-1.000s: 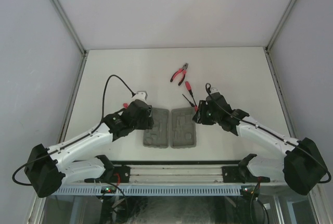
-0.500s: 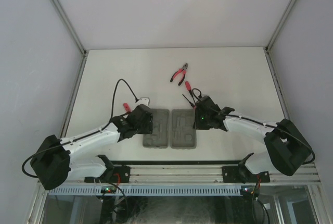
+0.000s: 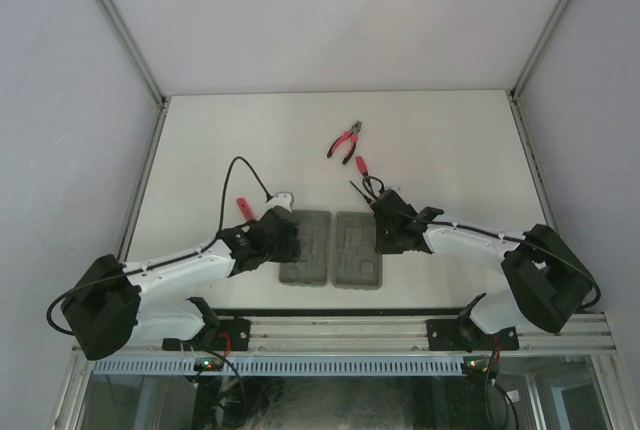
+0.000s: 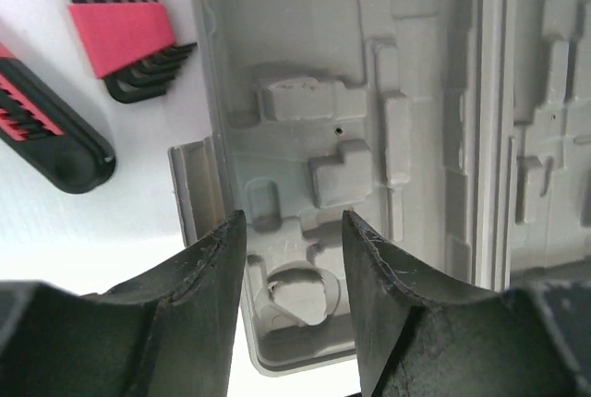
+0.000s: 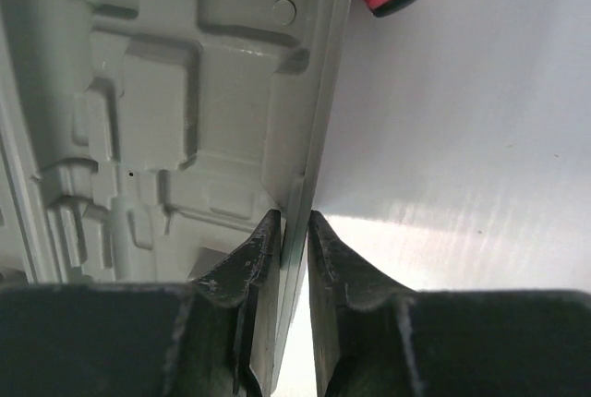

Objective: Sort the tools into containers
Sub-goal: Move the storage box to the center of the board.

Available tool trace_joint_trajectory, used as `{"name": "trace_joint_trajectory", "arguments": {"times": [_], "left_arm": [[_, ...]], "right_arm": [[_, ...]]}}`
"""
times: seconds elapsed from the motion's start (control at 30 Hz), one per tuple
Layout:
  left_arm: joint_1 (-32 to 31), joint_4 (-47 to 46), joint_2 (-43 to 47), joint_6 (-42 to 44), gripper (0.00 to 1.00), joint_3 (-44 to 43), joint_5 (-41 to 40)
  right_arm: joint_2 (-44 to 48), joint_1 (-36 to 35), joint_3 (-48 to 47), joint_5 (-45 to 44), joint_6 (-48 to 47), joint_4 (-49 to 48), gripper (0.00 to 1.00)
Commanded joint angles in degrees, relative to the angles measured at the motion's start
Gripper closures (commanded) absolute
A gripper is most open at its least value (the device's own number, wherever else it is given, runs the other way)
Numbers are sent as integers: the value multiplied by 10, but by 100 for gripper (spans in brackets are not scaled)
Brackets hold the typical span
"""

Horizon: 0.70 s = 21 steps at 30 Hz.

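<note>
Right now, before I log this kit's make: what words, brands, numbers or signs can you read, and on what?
No text can be read.
tool case: only moulded slots, no lettering seen.
hex key holder: plain red, blank.
pliers: too small to tell.

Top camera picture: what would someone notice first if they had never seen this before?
The grey tool case lies open flat near the front of the white table, with a gripper at each side. The right gripper pinches the case's right rim, while the left gripper hangs open over the left half. Farther back, the red-handled pliers stand out brightly on the table.
</note>
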<state>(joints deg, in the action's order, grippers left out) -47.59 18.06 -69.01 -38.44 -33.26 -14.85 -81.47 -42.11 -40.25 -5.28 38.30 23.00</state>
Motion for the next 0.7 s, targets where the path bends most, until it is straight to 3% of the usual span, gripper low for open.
{"name": "trace_joint_trajectory", "arguments": {"times": [0.0,0.43,0.67], "left_arm": [[-15,-15,-7,-24,50,5,19],[-25,-15,-38,-27,48,-27,5],[-25,-6,-54,-16,46,-69,-3]], "right_arm": [[18,-2,-4,-51,-4,45,84],[7,48,8,-18,-26,3,82],[29,81,-4,13,-52,-16,76]]}}
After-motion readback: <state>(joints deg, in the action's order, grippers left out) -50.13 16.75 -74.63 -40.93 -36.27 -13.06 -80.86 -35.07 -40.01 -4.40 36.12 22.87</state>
